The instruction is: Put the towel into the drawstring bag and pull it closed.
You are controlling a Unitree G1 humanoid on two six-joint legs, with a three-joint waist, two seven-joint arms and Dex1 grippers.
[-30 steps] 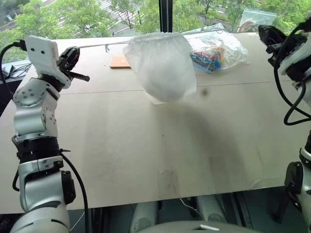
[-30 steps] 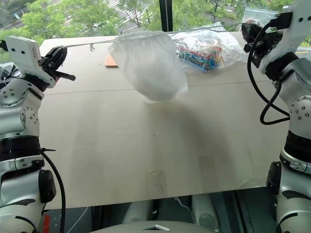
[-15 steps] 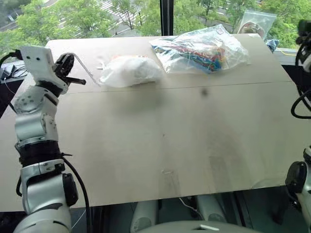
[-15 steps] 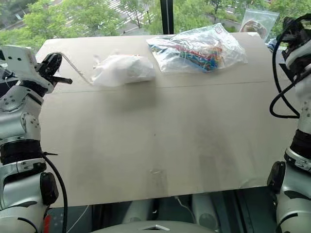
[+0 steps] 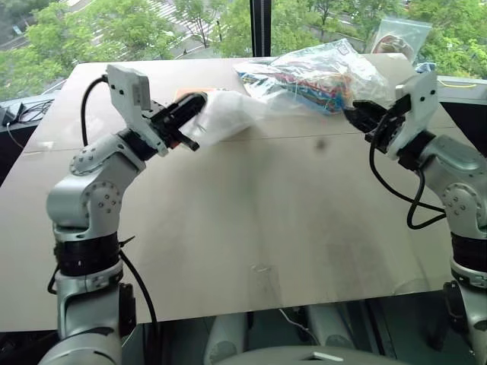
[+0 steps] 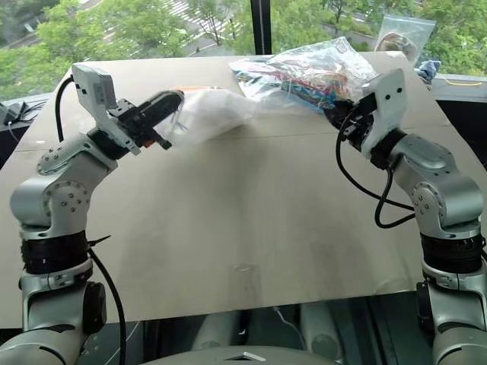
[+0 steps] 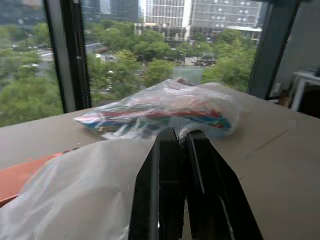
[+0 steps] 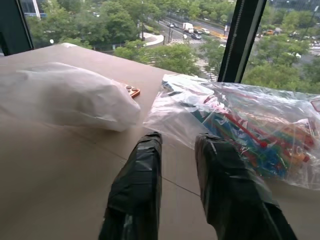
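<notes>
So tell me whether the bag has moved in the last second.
Yes. The bag hung above the table, in front of the plastic bag; it now lies on the table to that bag's left, by the left gripper.

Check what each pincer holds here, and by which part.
Left pincer is shut at the near edge of the drawstring bag; what it pinches cannot be told. Right pincer is open and holds nothing.

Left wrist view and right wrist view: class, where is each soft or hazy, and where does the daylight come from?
Left wrist view: the black fingers and drawstring bag up close look soft. Right wrist view: the clear plastic bag is hazy with glare. Daylight enters through the windows behind the table.
</notes>
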